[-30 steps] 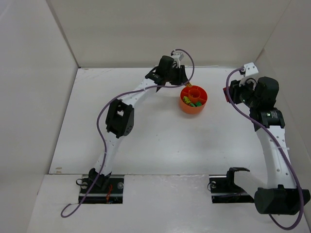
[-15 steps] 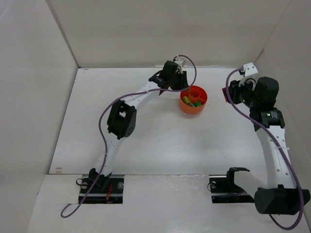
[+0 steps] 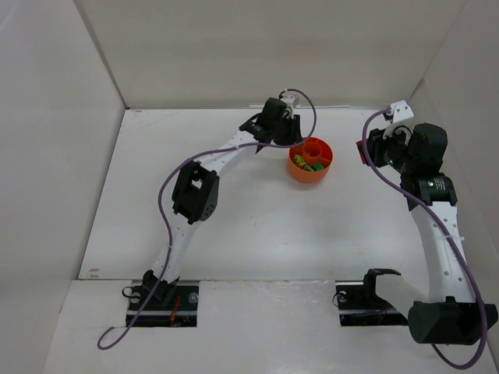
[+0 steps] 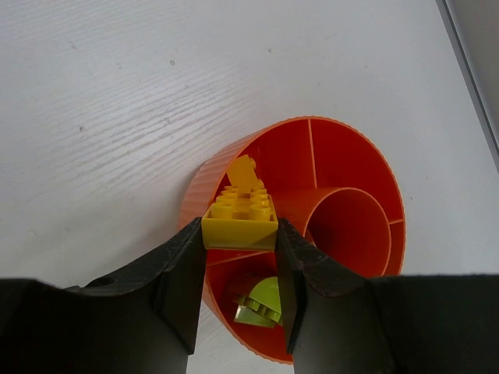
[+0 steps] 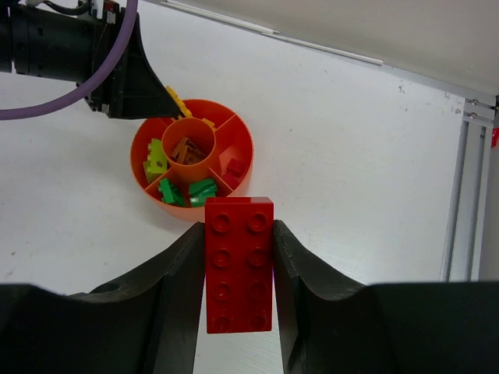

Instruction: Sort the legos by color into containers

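Orange plastic bowl (image 5: 232, 134), round, with dividers around a central cup, sits toward the far side of the white table (image 3: 234, 218), and both my arms carry a brick near it.

My left gripper (image 4: 240, 235) is narrowed onto a yellow brick (image 4: 239, 222), one finger pressed to each long side. It hangs just over the bowl's rim, above a wedge that already holds a yellow piece (image 4: 243, 171). I judge it is placed there so the brick falls in with its own colour. The brick's long axis runs along the fingers, away from the wrist camera. Its studs point toward the top of the wrist picture.

My right gripper (image 5: 238, 241) is likewise closed partway around a red brick (image 5: 238, 265), gripped on its two long sides. It holds well apart from the bowl, off to the right, probably to keep clear while the left arm works over the rim. This brick's long axis lies crosswise to the fingers, up and down in the wrist view, studs facing the wrist camera.

Inside the bowl I see green bricks (image 5: 201, 188), lime ones (image 5: 156, 160), a small red one (image 5: 232, 167), and brown in the centre cup (image 5: 185, 148).
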